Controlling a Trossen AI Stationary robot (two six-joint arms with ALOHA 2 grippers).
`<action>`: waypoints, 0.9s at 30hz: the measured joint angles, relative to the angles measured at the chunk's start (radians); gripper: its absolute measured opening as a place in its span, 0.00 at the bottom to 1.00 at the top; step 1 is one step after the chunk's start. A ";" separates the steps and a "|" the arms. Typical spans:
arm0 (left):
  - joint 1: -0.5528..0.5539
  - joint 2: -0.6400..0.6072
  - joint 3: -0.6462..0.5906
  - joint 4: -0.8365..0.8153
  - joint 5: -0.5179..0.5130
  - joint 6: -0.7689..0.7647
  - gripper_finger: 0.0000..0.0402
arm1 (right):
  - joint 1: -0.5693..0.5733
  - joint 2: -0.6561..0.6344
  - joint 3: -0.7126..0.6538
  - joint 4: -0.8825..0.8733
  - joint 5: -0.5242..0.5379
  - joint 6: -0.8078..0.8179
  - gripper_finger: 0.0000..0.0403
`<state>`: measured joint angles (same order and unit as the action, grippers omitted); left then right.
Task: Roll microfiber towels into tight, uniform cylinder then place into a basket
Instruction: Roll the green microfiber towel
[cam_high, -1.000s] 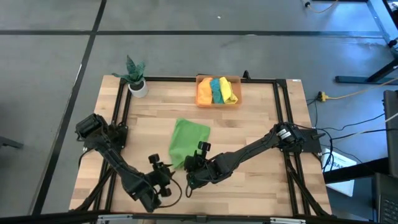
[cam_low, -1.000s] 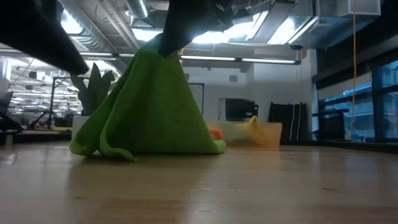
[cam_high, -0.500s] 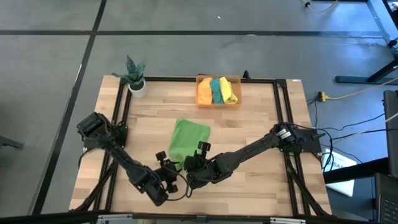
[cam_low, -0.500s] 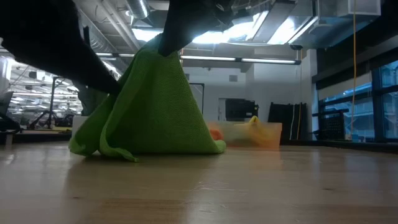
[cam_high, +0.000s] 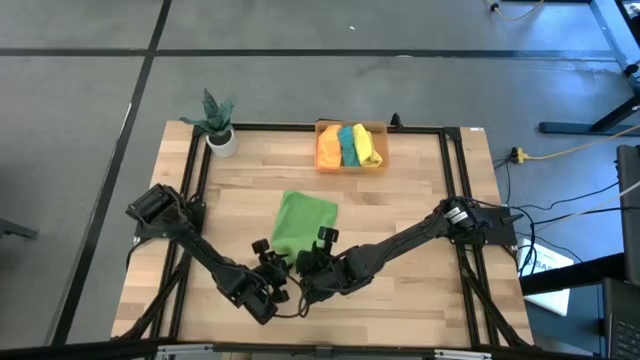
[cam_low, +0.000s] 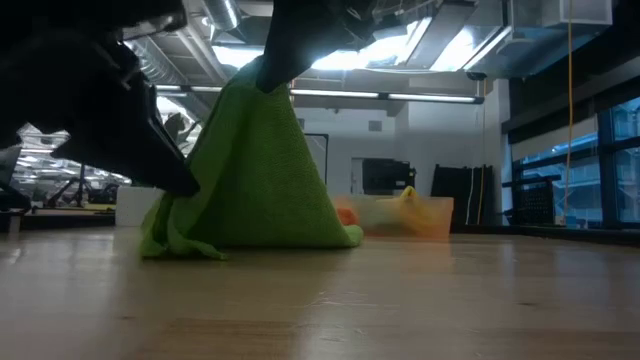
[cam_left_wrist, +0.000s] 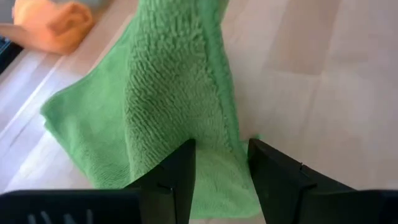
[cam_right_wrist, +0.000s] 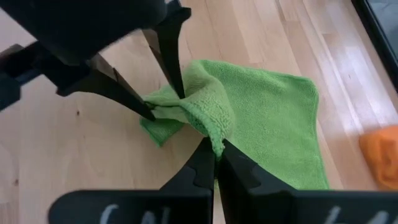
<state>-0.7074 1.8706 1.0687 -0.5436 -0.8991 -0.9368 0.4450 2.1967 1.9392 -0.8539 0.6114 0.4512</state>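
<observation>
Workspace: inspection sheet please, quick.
Surface: wooden table in a black frame.
Job's things: green towel lying partly flat, one edge pinched up; orange, teal and yellow towels rolled in the basket at the far edge.
Clutter: potted plant at the far left corner.
Claws: right claw shut on the green towel's raised fold; left claw open, straddling the towel's near edge.
Cables: yellow cable on the floor, right of table.
Surroundings: grey floor; office behind.

Towel (cam_high: 303, 222) mid-table, basket (cam_high: 351, 162) behind it holding three rolls, plant pot (cam_high: 222, 141) back-left.
</observation>
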 joint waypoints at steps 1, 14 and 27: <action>0.003 0.000 0.000 -0.006 0.000 -0.001 0.34 | 0.000 0.000 0.000 0.000 0.001 -0.007 0.02; 0.054 0.047 0.000 0.016 0.006 -0.057 0.34 | 0.000 0.000 0.000 0.006 0.001 -0.009 0.02; 0.085 0.066 0.001 -0.020 0.055 -0.047 0.19 | 0.000 0.000 0.000 0.013 0.000 -0.010 0.02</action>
<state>-0.6225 1.9366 1.0695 -0.5632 -0.8437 -0.9836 0.4450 2.1967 1.9392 -0.8413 0.6117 0.4416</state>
